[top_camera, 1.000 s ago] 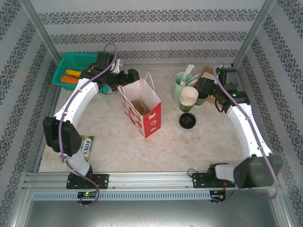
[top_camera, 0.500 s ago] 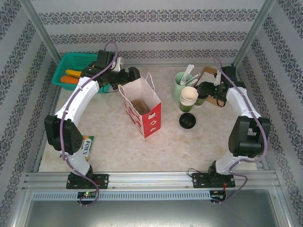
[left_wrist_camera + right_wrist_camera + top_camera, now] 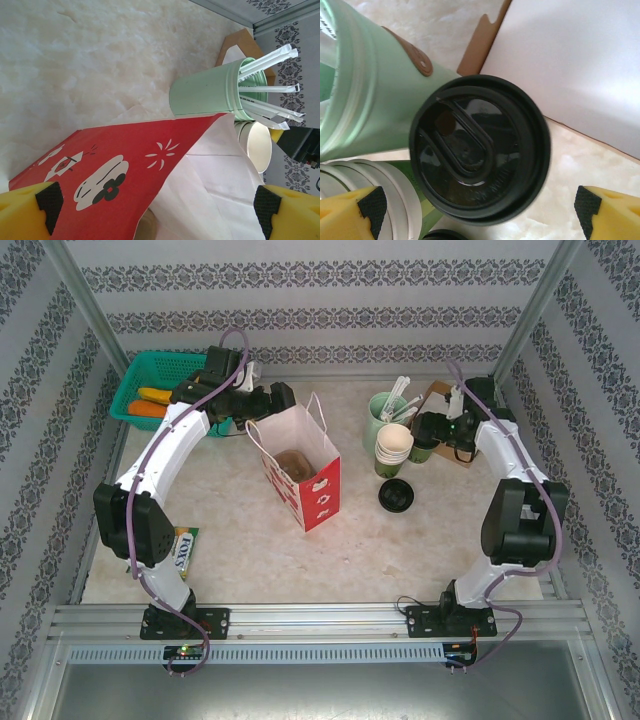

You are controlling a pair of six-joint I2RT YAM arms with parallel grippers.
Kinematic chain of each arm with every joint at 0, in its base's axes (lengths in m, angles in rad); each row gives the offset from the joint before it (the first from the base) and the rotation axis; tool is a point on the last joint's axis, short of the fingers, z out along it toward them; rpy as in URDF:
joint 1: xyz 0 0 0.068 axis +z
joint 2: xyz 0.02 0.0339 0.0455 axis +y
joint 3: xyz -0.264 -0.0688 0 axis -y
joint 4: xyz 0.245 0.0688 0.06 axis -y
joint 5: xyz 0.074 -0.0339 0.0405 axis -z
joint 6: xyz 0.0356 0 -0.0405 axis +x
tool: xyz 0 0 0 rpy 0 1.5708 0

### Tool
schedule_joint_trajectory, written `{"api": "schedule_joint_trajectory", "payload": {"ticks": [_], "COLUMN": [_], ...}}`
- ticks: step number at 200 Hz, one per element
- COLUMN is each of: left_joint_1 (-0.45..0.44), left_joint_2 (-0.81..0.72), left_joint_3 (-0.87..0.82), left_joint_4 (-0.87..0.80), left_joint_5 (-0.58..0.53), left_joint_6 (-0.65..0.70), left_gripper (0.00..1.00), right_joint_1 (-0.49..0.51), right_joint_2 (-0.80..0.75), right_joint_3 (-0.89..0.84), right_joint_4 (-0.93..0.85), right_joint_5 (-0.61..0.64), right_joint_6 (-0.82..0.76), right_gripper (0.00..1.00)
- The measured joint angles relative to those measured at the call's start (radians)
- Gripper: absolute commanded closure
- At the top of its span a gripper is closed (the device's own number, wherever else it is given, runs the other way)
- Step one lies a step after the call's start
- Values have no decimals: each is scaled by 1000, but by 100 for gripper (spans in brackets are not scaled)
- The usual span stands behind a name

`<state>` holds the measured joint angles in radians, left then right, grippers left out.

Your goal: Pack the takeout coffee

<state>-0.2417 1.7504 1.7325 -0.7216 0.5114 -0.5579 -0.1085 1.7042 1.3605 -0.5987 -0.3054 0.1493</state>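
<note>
Two grippers are recorded with jaws spread wide, empty. Right of centre in the top view, a loose black lid [image 3: 396,495] is noted. Beyond it, the takeout coffee [image 3: 480,150] is seen upright beneath the right gripper [image 3: 480,212], clear of its pads [image 3: 350,215], beside the mint cup [image 3: 365,90]. The left gripper [image 3: 160,210] is positioned at the far rim of the red bag [image 3: 305,475].
</note>
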Motion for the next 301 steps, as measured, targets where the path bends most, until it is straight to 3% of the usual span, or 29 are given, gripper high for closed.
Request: {"api": "schedule_joint_trajectory", "payload": {"ticks": [136, 207, 301], "left_joint_1": [0, 0, 0], "left_joint_2": [0, -1, -54], "left_joint_3": [0, 0, -21], "left_joint_4": [-4, -11, -23], "left_joint_5": [-15, -15, -48], "left_joint_6": [0, 8, 49], "left_gripper": [0, 0, 0], "right_joint_1": [22, 28, 26], "right_joint_2": [156, 168, -61], "right_joint_3": [127, 147, -110], "right_joint_4": [-74, -85, -66], "right_joint_5": [50, 53, 137], "right_joint_6": [-68, -51, 58], "right_gripper": [2, 17, 23]}}
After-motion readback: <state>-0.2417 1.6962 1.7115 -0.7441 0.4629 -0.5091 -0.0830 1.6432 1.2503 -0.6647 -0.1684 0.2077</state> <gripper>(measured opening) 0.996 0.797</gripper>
